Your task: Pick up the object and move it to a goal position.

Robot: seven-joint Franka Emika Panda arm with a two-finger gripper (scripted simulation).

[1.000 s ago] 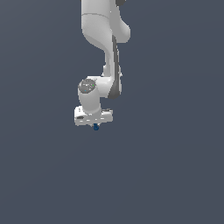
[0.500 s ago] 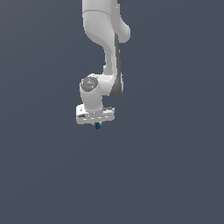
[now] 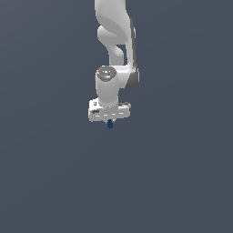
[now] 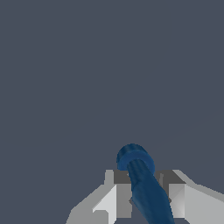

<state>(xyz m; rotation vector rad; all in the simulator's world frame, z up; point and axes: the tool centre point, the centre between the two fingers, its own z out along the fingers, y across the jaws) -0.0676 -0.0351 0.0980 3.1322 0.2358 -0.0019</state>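
Gripping the dark blue object, white hand, plain grey surroundings

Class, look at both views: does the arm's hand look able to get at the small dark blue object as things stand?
Yes, it seems so, and it appears to have it already. In the wrist view the dark blue object sits between the fingers of the hand; in the exterior view it pokes out just under the hand, with nothing around it.

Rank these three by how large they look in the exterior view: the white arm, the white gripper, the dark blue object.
1. The white arm, the largest.
2. The white gripper, clearly smaller.
3. The dark blue object, a tiny speck under the gripper.
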